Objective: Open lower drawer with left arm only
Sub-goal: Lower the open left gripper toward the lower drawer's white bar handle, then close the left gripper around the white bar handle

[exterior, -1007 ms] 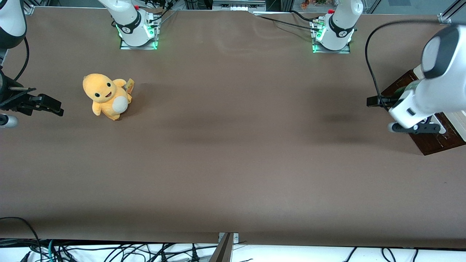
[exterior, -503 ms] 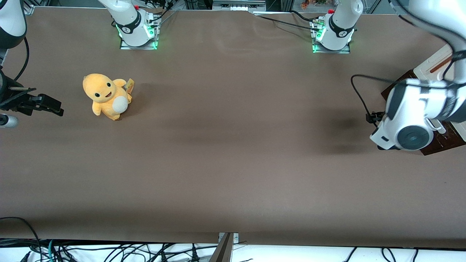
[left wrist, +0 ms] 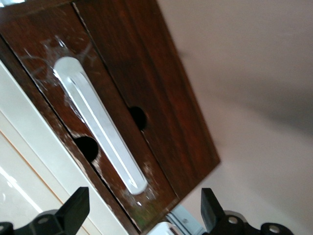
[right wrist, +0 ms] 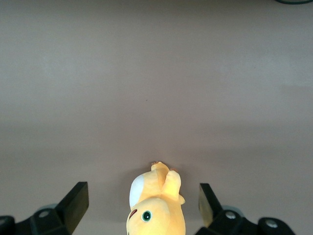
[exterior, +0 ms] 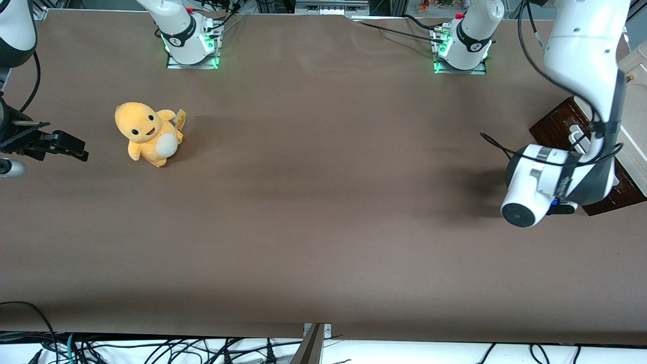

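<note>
Our gripper [left wrist: 142,213] faces cabinet front, fingers [left wrist: 76,208] spread wide, empty. We centre on white handle [left wrist: 100,125] of lower drawer [left wrist: 166,107], close squarely, pull straight.

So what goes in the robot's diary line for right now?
step: reaching lower drawer | claw: open, facing white handle, not touching | drawer: shut | plush toy: toward parked arm's end

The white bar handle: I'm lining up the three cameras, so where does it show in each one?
Front view: white bar handle on the dark cabinet front, at the working arm's end of the table, partly hidden by the left arm.
Left wrist view: handle just ahead of the open gripper.
Right wrist view: not in it.
Shared landmark: the dark cabinet front.
</note>
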You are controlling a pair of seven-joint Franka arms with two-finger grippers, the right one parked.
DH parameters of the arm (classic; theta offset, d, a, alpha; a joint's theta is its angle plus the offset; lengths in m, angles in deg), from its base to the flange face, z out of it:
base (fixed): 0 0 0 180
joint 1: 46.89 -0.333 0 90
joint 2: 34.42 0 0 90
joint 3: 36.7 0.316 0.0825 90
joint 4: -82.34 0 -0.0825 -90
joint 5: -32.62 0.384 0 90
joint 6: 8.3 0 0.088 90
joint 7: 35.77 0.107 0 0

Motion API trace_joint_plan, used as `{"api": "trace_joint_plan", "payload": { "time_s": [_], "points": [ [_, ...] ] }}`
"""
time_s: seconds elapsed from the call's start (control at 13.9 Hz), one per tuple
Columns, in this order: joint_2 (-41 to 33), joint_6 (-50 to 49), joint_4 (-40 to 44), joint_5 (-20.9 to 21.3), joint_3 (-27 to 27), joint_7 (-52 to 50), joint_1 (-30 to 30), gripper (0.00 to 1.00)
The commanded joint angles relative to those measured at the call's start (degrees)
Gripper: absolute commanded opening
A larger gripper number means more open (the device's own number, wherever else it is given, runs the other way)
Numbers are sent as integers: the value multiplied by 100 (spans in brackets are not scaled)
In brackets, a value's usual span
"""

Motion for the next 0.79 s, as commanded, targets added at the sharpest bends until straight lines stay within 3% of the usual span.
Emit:
{"api": "trace_joint_plan", "payload": {
  "time_s": [0.0,0.29,0.58,0.72],
  "points": [
    [290,-203,43,659,34,-187,18,100],
    [896,-599,25,1644,35,-723,-44,100],
    [1170,-591,25,2172,52,-760,-272,100],
    [1179,-582,34,2296,52,-715,-343,91]
  ]
}}
